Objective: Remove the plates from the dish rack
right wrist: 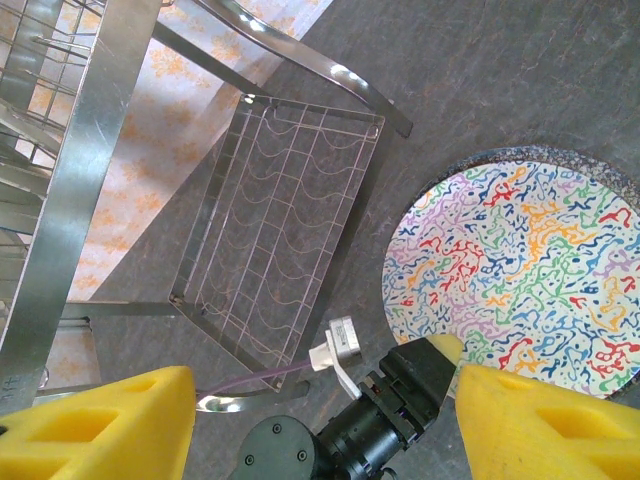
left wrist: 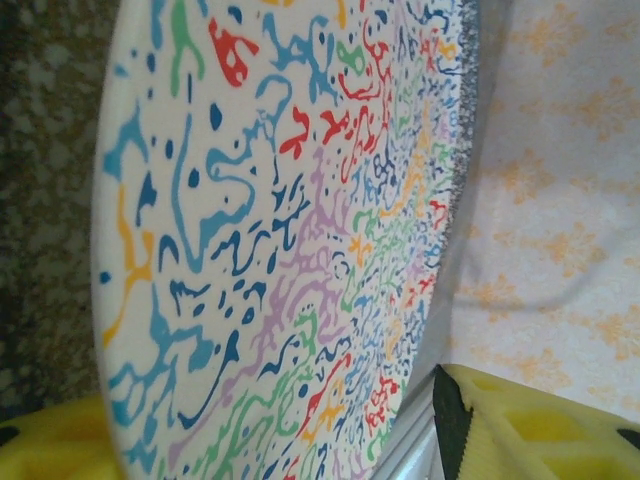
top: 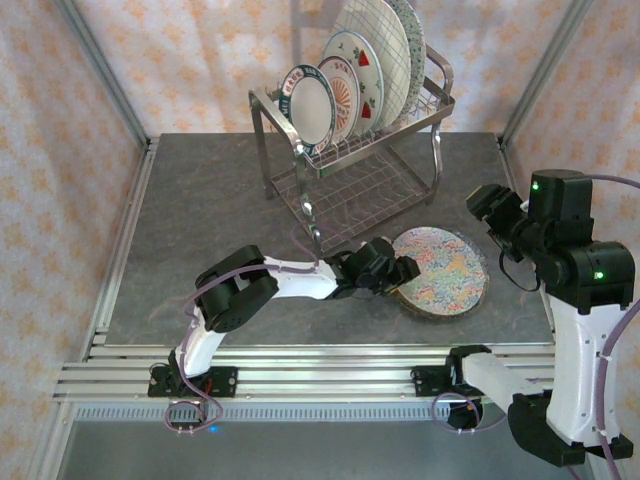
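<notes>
A round plate with a multicoloured squiggle print lies flat on a speckled plate on the grey table, right of the dish rack. My left gripper is at the plate's near-left rim, open. In the left wrist view the plate runs between the yellow fingers, with a gap beside one pad. Several plates stand upright in the rack's top tier: a dark-rimmed white one, fruit-printed ones and a large lined one. My right gripper hovers open and holds nothing, above the plate and the rack's lower tier.
The rack stands at the back centre of the table, its lower wire shelf bare. Patterned curtain walls close in the left, back and right. An aluminium rail runs along the near edge. Open table lies left of the rack.
</notes>
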Motion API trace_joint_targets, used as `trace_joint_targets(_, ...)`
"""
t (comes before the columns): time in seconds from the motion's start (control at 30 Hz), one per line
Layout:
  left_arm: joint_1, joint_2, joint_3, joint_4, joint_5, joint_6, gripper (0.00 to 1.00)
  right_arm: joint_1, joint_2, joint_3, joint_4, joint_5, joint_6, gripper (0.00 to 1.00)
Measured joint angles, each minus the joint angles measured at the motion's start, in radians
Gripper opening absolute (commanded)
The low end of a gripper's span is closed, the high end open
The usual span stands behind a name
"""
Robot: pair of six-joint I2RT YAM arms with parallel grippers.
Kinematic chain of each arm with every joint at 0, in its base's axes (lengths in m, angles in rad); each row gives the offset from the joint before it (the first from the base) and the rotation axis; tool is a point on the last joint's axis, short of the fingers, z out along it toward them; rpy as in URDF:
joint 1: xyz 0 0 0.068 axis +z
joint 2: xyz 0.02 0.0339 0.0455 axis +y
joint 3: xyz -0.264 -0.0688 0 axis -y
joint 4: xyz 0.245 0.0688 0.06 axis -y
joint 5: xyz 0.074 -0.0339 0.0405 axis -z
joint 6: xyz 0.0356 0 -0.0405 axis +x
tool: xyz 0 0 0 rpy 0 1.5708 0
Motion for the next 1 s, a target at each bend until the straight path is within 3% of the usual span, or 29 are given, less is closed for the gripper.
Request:
trace_joint_targets(0.23,0.013,0.000,0.090,-0.228,-0.001,0.066,0.63,0.000,0.000,0.000,0.001,-0.003,0.000,0.69)
trace_joint_targets(0.67,0.016,-0.002,0.167,-0.440,-0.031,0.130,0.64,0.000,0.000,-0.003,0.019,-0.003,-0.010,0.69)
trace_joint_targets(1.0,-0.008,-0.108,0.220,-0.598,-0.158,0.252,0.67,0.000,0.032,-0.008,0.266,-0.004,-0.219,0.66)
